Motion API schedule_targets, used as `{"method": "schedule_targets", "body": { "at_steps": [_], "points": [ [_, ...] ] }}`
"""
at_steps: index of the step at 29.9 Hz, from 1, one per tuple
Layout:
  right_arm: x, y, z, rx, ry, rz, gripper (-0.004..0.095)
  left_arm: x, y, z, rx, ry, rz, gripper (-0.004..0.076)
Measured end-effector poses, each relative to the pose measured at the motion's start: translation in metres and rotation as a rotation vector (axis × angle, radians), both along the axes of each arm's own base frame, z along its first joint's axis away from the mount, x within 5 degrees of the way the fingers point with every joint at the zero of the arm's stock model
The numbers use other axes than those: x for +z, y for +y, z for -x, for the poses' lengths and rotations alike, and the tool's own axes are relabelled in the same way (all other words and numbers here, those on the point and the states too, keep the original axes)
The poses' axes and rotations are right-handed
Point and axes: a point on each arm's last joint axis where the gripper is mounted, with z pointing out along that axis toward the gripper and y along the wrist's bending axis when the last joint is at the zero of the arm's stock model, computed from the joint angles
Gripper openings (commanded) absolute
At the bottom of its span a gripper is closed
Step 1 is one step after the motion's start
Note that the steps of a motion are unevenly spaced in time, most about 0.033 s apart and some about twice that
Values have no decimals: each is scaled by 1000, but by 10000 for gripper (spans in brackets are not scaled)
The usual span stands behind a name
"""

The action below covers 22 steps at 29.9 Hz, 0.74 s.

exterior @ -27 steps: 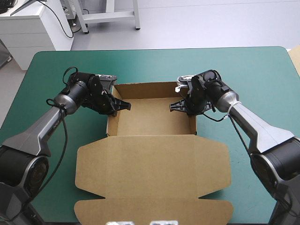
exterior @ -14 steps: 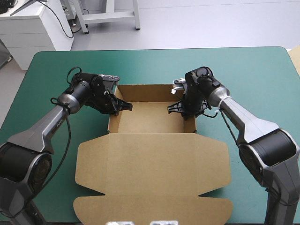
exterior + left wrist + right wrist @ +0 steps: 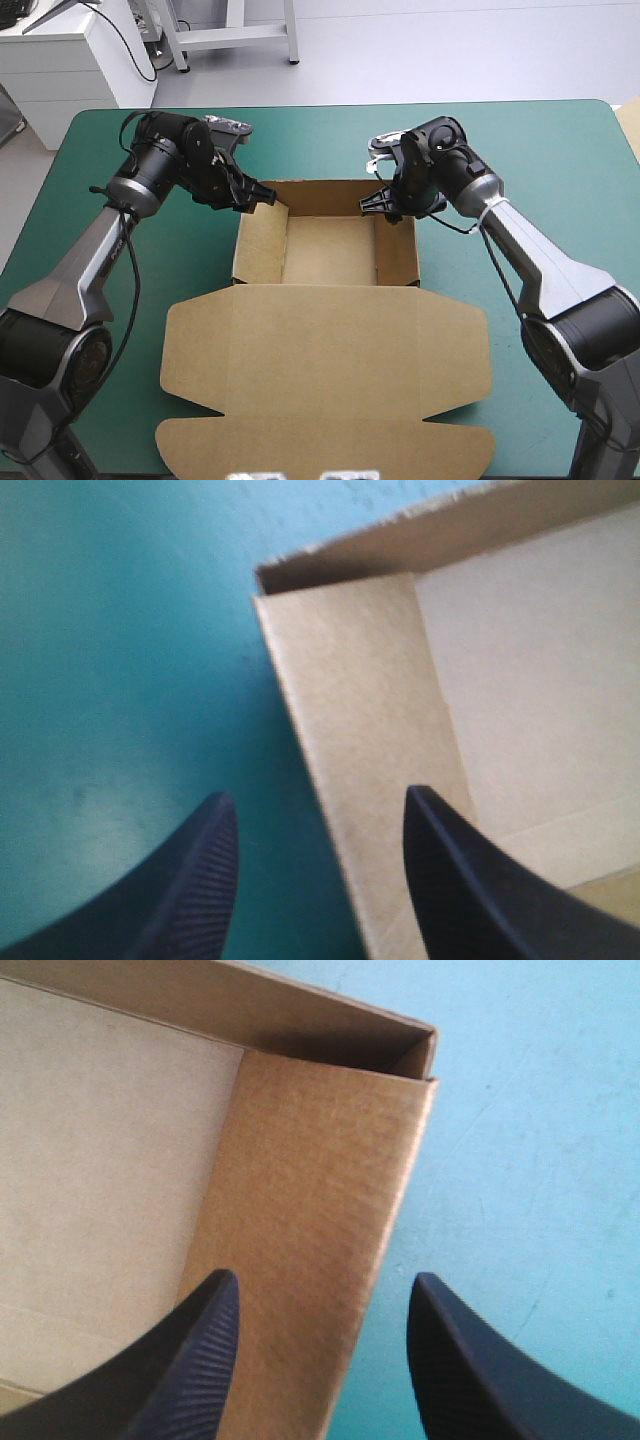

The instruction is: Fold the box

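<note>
The box [image 3: 325,330] lies at the middle of the teal-green cover [image 3: 540,150], its long axis running from the far side toward me. Its far half stands up as an open tray and its lid [image 3: 325,380] lies flat on the near side. I have one claw at each far corner of that tray. My left gripper [image 3: 262,195] is spread open. In its wrist view one black finger hangs over the bare cover and the other over the inside of the tray, so the left side wall [image 3: 350,750] runs straight away between them. My right gripper [image 3: 372,205] mirrors it, fingers apart, with the right side wall [image 3: 310,1210] between them, one finger on the tray's side and one on the cover's side. Neither claw grips any board as far as I can see. Both side walls run far to near, meeting the far wall [image 3: 325,195] just ahead of my fingertips. Each wall belongs to the arm on its own side, so I see no reason to cross over. I judge that the next move depends on this straddle: each claw has just let go of its wall and is lifting away. I cannot tell whether the inner flaps are fully tucked down against the tray's floor.
</note>
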Motion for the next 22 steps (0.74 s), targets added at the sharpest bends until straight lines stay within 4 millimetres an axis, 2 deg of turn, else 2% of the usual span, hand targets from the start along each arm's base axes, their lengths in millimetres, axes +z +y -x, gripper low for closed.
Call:
{"method": "schedule_targets", "body": {
  "at_steps": [4, 7, 11, 14, 18, 22],
  "points": [
    [27, -7, 13, 21, -65, -10, 484, 33, 7, -1, 11, -119, -42, 352],
    [47, -13, 23, 18, -108, -30, 484, 56, 12, 10, 16, -183, -34, 242],
    [63, -18, 34, 11, -145, -51, 484, 87, 23, 41, 20, -251, -8, -11],
    [66, -19, 36, 2, -151, -59, 484, 102, 35, 68, 17, -291, -16, -8],
    [63, -17, 35, -10, -137, -71, 484, 105, 53, 106, 21, -311, -65, -8],
    [50, -16, 33, -14, -94, -60, 484, 84, 67, 139, 22, -263, -106, -8]
  ]
}}
